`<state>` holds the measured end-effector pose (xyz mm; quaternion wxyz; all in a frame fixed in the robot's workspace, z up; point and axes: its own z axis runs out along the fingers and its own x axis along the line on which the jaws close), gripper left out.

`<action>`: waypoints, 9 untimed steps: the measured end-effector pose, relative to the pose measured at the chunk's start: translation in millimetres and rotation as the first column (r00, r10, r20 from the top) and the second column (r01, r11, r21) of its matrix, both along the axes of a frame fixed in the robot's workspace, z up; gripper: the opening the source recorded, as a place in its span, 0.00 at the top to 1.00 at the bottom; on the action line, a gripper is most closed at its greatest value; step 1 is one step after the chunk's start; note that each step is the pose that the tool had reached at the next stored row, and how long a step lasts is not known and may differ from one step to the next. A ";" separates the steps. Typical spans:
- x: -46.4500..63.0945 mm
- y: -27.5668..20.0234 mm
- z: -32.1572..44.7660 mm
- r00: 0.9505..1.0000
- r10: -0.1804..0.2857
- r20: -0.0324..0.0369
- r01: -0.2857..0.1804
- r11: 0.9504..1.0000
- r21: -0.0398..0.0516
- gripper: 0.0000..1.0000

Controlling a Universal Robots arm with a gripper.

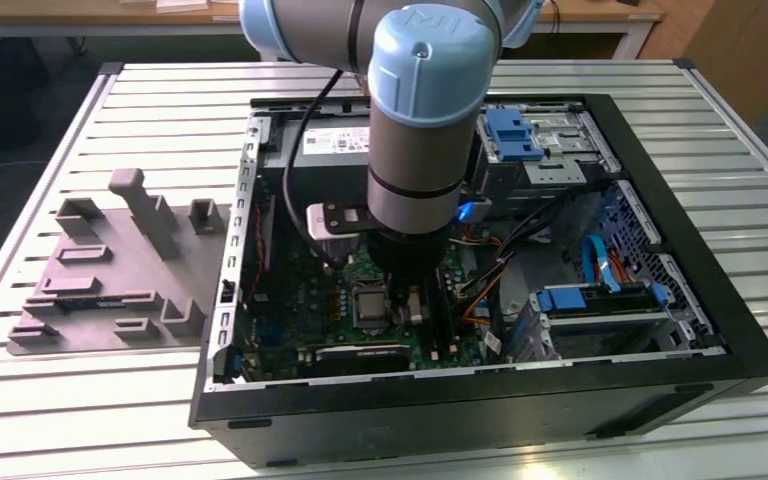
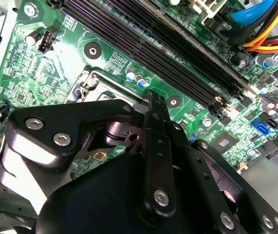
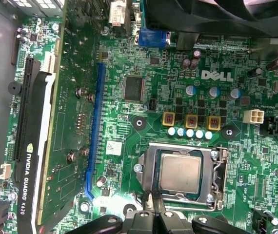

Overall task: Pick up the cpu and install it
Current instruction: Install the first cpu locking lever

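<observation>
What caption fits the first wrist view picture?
Gripper hovering at the edge of the socket frame, where the cpu already sits on the green motherboard.

Silver-grey arm tube point(image 1: 418, 170), pale blue joint caps, black gripper point(image 2: 151, 105) linkage with silver screws

Even, fairly bright light, glare washing out a patch of the motherboard point(image 2: 75, 58), the exterior view slightly soft.

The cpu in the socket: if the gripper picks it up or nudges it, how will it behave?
The cpu looks like a thin, rigid plate, so probably stiff and light. Its smooth metal top reflects light and offers only thin edges, so it may slip. It lies flat inside the socket frame, so a sideways push would likely be stopped rather than slide it. The gripper sits beside the frame.
</observation>
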<state>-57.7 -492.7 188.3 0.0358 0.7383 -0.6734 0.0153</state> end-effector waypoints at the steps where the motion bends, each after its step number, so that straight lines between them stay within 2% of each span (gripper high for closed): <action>1: 0.2 0.0 -0.4 1.000 0.000 0.000 0.000 1.000 0.000 0.89; 9: 3.2 0.1 -2.1 1.000 0.000 0.000 0.000 1.000 0.000 0.89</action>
